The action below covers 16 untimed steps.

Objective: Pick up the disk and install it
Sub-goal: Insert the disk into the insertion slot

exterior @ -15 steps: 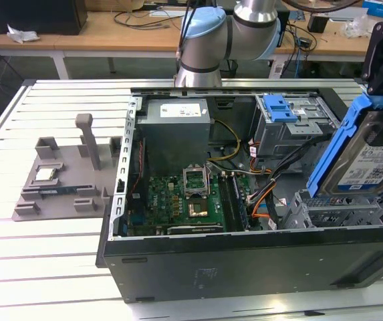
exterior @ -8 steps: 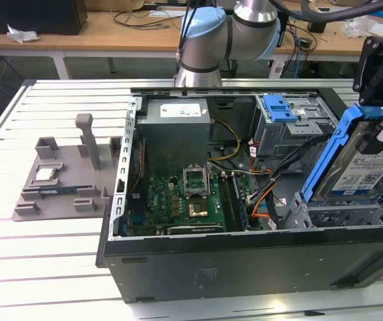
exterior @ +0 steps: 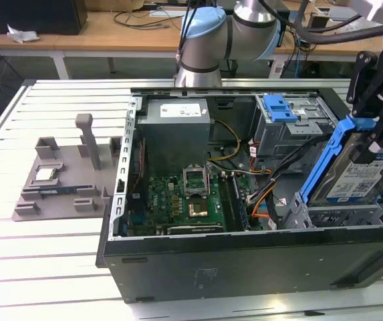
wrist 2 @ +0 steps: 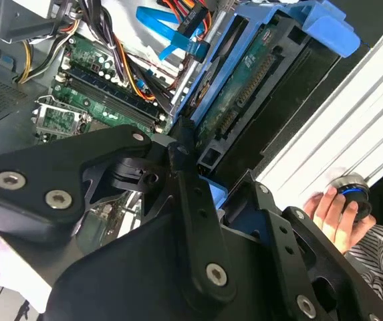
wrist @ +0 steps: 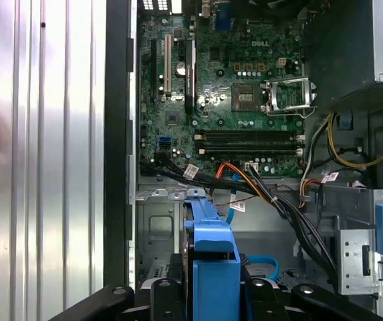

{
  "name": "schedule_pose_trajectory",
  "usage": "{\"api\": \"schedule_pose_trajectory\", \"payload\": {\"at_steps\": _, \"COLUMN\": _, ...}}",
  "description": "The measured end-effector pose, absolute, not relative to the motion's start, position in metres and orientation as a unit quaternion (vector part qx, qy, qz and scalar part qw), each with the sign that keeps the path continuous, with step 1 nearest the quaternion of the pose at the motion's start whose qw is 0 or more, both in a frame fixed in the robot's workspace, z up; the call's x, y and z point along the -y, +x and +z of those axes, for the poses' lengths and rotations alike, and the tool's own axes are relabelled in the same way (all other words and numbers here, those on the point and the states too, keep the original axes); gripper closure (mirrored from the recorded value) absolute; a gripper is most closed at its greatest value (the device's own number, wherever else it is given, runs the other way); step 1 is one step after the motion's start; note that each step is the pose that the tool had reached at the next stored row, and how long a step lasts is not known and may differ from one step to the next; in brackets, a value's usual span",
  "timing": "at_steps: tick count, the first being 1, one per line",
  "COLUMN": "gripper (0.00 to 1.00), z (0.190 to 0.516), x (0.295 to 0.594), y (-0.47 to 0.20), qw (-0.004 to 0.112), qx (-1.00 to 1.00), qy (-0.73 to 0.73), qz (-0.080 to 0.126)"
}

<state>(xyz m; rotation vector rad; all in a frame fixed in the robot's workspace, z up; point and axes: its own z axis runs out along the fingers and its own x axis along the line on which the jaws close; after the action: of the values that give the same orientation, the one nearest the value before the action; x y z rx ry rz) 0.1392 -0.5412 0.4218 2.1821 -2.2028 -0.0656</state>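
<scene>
Exterior view of a white slatted metal table with a black desktop computer case lying on its side, open panel upward. A pale blue and silver robot arm rises behind the case. Inside are a grey boxy power supply and a green motherboard.

At the exterior view's right, the disk, a flat silver-metal hard drive with a white-and-blue label, hangs tilted steeply on edge. It is just above the grey metal drive cage and not yet seated. The black gripper is pinched onto the drive's upper end, its jaws pressed against the drive's two broad faces, with the blue plastic rail between them.

The drive looks dense and rigid, so it should hold its shape but hang heavy from one end. Bare metal faces would likely be slippery. The second wrist view shows a green circuit board on its underside, which looks fragile. The rails along the long edges seem the safest place to grip, though the plastic may flex a little.
</scene>
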Motion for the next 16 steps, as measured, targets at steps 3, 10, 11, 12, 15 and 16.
{"api": "schedule_pose_trajectory", "payload": {"at_steps": 3, "gripper": 0.63, "z": 0.415, "x": 0.541, "y": 0.139, "qw": 0.02, "qx": 0.71, "qy": 0.703, "qz": -0.021}}
{"api": "schedule_pose_trajectory", "payload": {"at_steps": 10, "gripper": 0.63, "z": 0.394, "x": 0.541, "y": 0.139, "qw": 0.021, "qx": 0.71, "qy": 0.703, "qz": -0.022}}
{"api": "schedule_pose_trajectory", "payload": {"at_steps": 11, "gripper": 0.63, "z": 0.392, "x": 0.541, "y": 0.139, "qw": 0.021, "qx": 0.71, "qy": 0.703, "qz": -0.021}}
{"api": "schedule_pose_trajectory", "payload": {"at_steps": 12, "gripper": 0.63, "z": 0.389, "x": 0.541, "y": 0.139, "qw": 0.021, "qx": 0.71, "qy": 0.703, "qz": -0.021}}
{"api": "schedule_pose_trajectory", "payload": {"at_steps": 15, "gripper": 0.63, "z": 0.387, "x": 0.541, "y": 0.139, "qw": 0.021, "qx": 0.71, "qy": 0.703, "qz": -0.021}}
{"api": "schedule_pose_trajectory", "payload": {"at_steps": 16, "gripper": 0.63, "z": 0.387, "x": 0.541, "y": 0.139, "qw": 0.021, "qx": 0.71, "qy": 0.703, "qz": -0.021}}
